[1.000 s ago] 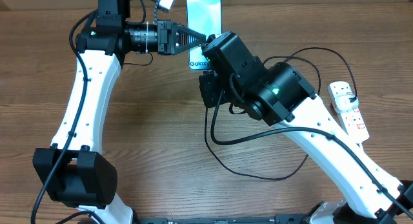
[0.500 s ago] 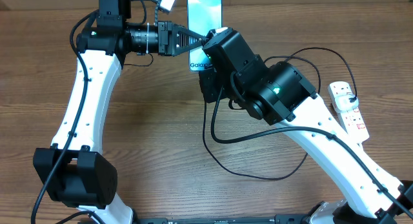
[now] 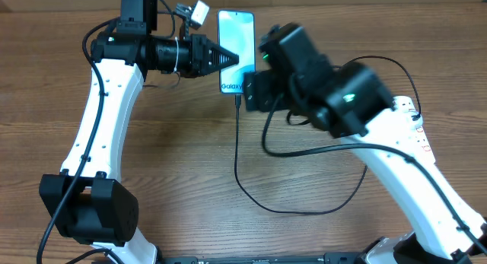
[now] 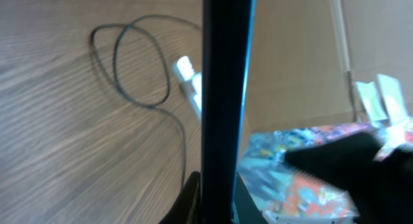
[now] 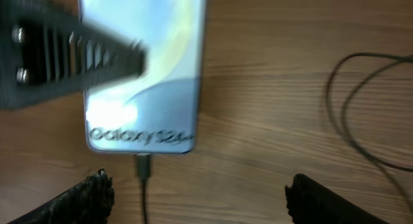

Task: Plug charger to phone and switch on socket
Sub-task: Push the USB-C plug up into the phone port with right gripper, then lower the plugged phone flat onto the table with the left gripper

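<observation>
The phone [image 3: 237, 37] lies at the table's far middle, its light blue screen up and its dark lettering at the near end. My left gripper [image 3: 231, 61] is shut on it from the left; in the left wrist view the phone [image 4: 222, 88] is a dark edge-on bar between the jaws of that gripper [image 4: 218, 201]. The charger [image 3: 236, 154], a thin black cable, has its connector [image 5: 142, 166] plugged into the near end of the phone [image 5: 142, 69]. My right gripper [image 5: 203, 198] stands open just short of that end, holding nothing. The socket [image 3: 423, 146] lies far right, mostly hidden by the right arm.
The black cable loops across the near table [image 3: 304, 209] and up to the right toward the socket. A small white tag [image 3: 200, 10] hangs by the left wrist. My right arm [image 3: 358, 104] spans the right half of the table.
My right gripper has opened, let go of the connector and drawn back to the right. The cable now hangs straight from the phone. The left gripper and phone have shifted slightly.
</observation>
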### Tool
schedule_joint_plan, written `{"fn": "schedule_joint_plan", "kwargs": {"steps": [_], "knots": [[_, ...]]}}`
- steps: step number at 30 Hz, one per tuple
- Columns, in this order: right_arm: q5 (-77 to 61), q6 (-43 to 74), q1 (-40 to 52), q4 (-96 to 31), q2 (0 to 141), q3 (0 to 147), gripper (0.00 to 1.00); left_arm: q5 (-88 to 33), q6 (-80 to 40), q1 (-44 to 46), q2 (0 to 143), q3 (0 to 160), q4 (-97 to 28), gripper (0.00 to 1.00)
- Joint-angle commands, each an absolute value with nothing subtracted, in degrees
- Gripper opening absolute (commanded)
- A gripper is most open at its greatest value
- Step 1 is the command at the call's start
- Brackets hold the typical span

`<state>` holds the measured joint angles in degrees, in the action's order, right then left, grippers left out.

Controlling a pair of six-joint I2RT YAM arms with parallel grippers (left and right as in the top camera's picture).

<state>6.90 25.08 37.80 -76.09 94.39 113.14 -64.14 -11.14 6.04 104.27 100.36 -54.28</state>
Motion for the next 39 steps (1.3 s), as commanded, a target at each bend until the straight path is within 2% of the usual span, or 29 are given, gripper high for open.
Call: {"fn": "schedule_joint_plan", "kwargs": {"steps": [1,6,9,12,17,30,39], "knots": [[7.75,29.85,32.29,-78.50,92.66,117.08,0.90,-60.03,-4.49,7.20,105.51,101.03,-57.43,0.04],[3.40,30.24,24.32,-82.52,92.68,117.45,0.90,-57.06,-2.63,9.19,108.55,99.15,-58.65,0.04],[2.44,30.22,21.82,-83.81,92.68,117.45,0.92,-54.06,-2.66,10.17,110.56,99.04,-58.70,0.04],[2.46,30.22,19.64,-85.03,92.68,117.45,0.99,-53.84,-2.74,11.31,113.82,99.04,-58.61,0.04],[2.46,30.22,16.95,-86.00,92.68,117.43,1.00,-54.11,-2.72,12.51,119.61,99.04,-58.63,0.04],[2.48,30.02,15.66,-86.06,92.71,117.38,1.00,-56.31,-1.21,12.84,130.39,99.04,-58.19,0.04],[2.46,30.02,15.66,-86.06,93.65,117.38,1.00,-48.40,-3.75,12.84,132.14,99.04,-56.66,0.04]]}}
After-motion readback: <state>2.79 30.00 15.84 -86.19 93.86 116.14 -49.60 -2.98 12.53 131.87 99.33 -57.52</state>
